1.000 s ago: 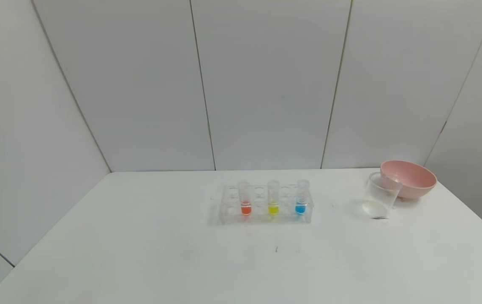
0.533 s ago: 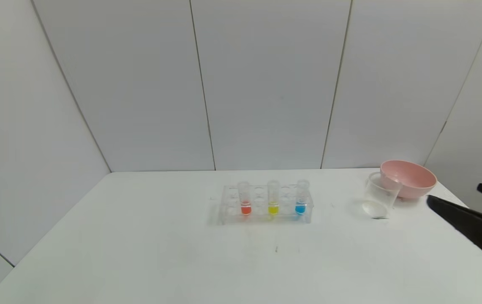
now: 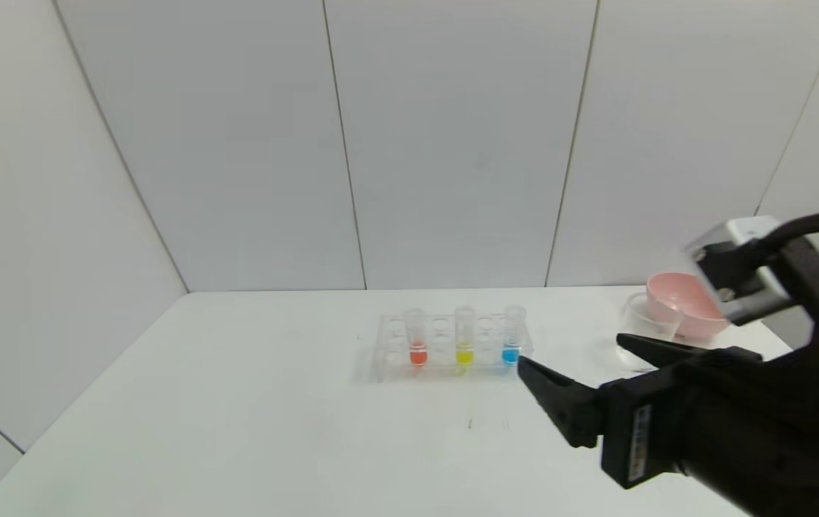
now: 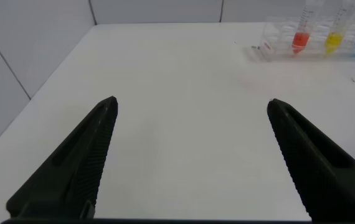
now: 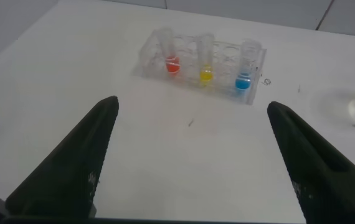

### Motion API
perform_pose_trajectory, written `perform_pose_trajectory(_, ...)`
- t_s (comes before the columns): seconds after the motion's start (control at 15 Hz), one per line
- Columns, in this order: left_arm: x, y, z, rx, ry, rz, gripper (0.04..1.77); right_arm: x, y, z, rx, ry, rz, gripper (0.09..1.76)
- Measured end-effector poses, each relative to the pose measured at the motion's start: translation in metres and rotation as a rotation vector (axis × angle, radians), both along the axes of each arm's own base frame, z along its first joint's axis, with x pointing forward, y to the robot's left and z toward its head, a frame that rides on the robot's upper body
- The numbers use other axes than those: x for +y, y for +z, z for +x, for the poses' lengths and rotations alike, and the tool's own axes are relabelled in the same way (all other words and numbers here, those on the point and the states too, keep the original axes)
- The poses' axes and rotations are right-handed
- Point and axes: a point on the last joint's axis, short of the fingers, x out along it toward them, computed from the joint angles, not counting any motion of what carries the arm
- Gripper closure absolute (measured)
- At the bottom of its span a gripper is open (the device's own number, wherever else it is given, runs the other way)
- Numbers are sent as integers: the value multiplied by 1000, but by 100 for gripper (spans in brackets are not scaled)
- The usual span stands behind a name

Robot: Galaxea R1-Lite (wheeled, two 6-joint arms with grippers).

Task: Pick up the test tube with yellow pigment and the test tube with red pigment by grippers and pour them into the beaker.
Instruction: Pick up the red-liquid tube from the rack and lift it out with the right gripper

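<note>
Black right claw (image 3: pixel 571 359), tapering fingers, white camera block (image 3: pixel 736 276).

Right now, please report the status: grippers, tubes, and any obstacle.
Right gripper open, near the rack, empty. Left gripper open, off to the left. Red tube and yellow tube in rack; blue tube nearest the right gripper. Beaker upright.

A clear rack (image 3: pixel 387 355) holds a blue-liquid tube (image 3: pixel 513 337); a pink bowl (image 3: pixel 675 298) sits far right.

Rack (image 3: pixel 448 345) mid-table (image 3: pixel 237 402) holding three tubes in a row, beaker (image 3: pixel 644 332) to its right, bowl (image 3: pixel 685 301) just behind beaker, right end effector (image 3: pixel 571 362) between rack and beaker
</note>
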Motion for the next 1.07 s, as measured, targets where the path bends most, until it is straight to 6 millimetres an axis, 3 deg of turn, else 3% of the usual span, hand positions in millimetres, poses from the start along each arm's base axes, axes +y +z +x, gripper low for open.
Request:
perform_pose_trajectory(0.2, 0, 0, 0, 0, 0, 0, 9, 37, -15, 17, 45, -9, -7, 14)
perform_pose_trajectory(0.73, 0, 0, 0, 0, 0, 0, 9, 125, -76, 74, 64, -66, -73, 14)
perform_pose_trajectory(1.07, 0, 0, 0, 0, 0, 0, 9, 157, -100, 109, 66, -94, -111, 14)
